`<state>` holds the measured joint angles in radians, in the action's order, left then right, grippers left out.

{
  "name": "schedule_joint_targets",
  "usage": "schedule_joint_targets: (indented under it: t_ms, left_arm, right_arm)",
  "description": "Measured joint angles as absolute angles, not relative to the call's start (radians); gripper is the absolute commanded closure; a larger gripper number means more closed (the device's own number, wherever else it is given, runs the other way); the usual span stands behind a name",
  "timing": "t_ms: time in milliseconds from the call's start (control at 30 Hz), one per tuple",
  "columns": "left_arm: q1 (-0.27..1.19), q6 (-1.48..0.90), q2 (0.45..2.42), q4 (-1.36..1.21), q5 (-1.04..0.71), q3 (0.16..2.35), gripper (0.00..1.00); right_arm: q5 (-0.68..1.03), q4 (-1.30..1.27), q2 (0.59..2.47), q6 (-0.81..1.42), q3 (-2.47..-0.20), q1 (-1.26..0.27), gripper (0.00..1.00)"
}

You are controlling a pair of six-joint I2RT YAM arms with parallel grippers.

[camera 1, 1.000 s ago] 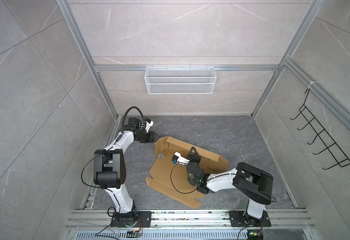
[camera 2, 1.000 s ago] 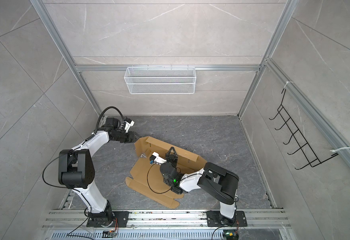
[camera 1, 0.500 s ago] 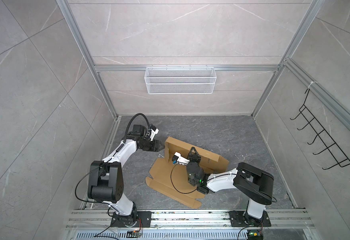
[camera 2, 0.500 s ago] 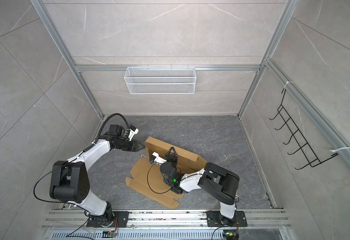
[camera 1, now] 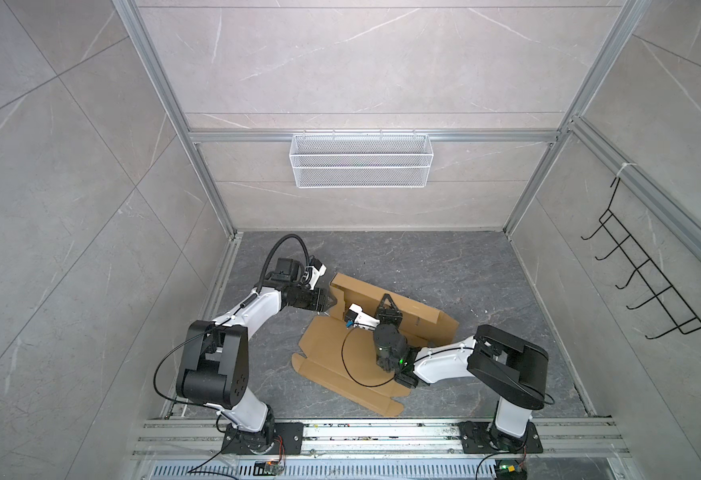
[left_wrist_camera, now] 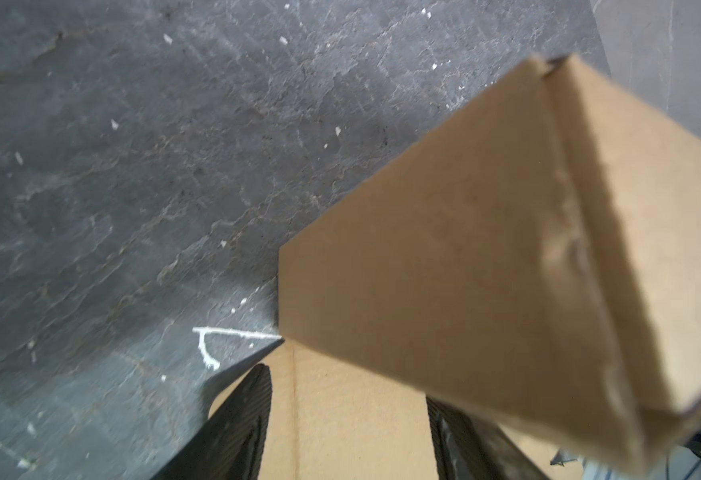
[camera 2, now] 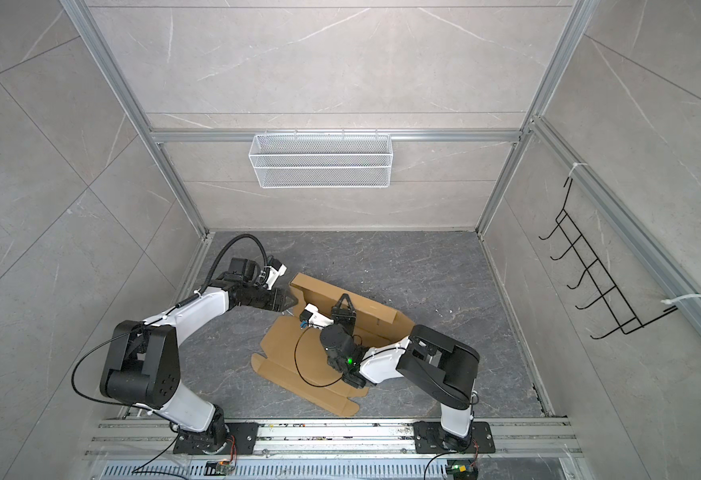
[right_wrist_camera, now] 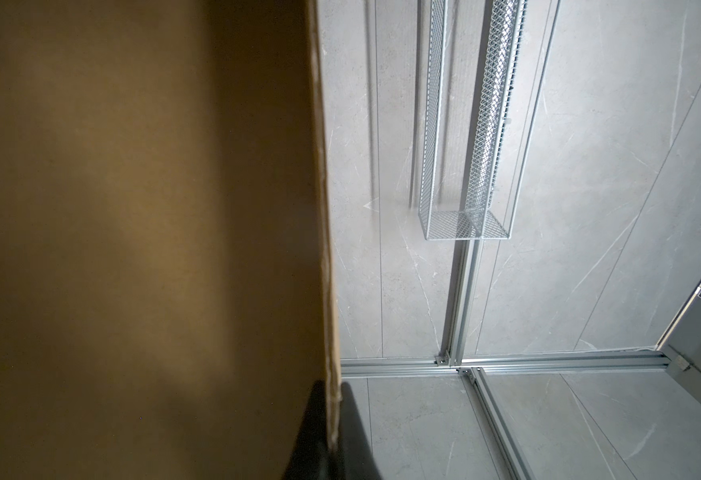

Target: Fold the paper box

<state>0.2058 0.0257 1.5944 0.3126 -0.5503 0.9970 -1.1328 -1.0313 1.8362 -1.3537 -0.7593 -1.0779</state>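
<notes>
Paper box [camera 1: 340, 365] [camera 2: 294, 353]: brown cardboard, partly folded, lying on the dark stone floor [camera 1: 485, 282] between the two arms in both top views. Long rear panel standing upright, top edge pinched by the right gripper [camera 1: 385, 298] [camera 2: 343, 300], clenched tight on the cardboard. Seen in the right wrist view as a broad face filling the left half, its edge running straight out from between the two black fingers [right_wrist_camera: 311, 436]. Flat base and front flaps spread on the floor below and behind them.

Spread apart and clamping nothing: the left gripper [camera 1: 331, 300] [camera 2: 292, 301], tips at the near end of the raised panel. In the left wrist view, flat cardboard between its fingers [left_wrist_camera: 236, 432], a tilted end flap just ahead. Contact with that flap: cannot tell.

White wire basket [camera 1: 361, 166] on the back wall, well beyond both pairs of fingers.
</notes>
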Motion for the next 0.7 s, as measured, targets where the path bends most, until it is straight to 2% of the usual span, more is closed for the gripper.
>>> schedule_joint_targets:
  t_ms: [333, 700]
  left_arm:
    - [0.221, 0.027, 1.574, 0.131, -0.495, 0.908, 0.39]
    - [0.289, 0.031, 1.551, -0.079, -0.394, 0.816, 0.46]
  right_arm:
    - [-1.133, -1.029, 1.836, -1.353, -0.759, -1.078, 1.00]
    - [-1.133, -1.021, 1.835, -1.345, -0.762, -1.078, 1.00]
